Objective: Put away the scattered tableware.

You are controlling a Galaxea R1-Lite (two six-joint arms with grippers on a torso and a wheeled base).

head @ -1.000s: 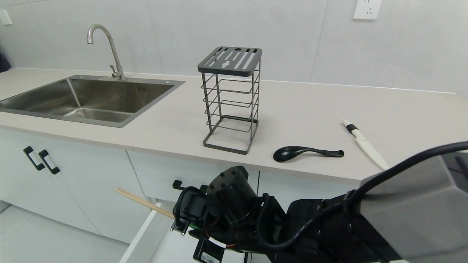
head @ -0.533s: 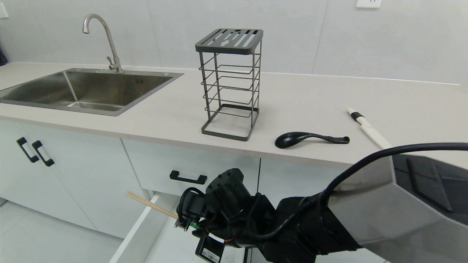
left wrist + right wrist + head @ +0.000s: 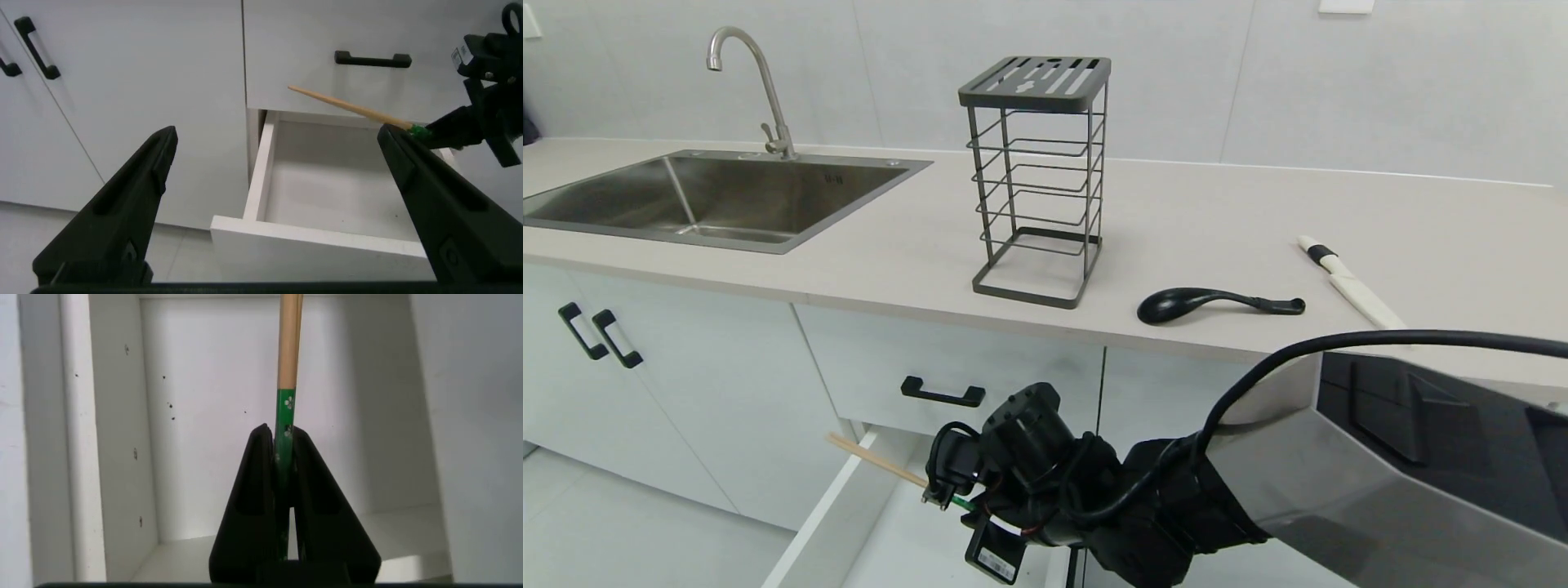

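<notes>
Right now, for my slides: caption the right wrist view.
Right gripper clamps a chopstick over the open white drawer.

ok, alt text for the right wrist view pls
The right end effector is shut on the green-painted end of a wooden chopstick. The chopstick points away from the camera, over the white inside of an open drawer.

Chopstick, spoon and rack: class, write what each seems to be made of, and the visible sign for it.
Chopstick: likely wood or bamboo; pale tan shaft with a green painted end.
Spoon: probably plastic; solid black with a slight sheen.
Rack: seemingly metal; thin dark grey wires under a slotted top plate, matte finish.
</notes>
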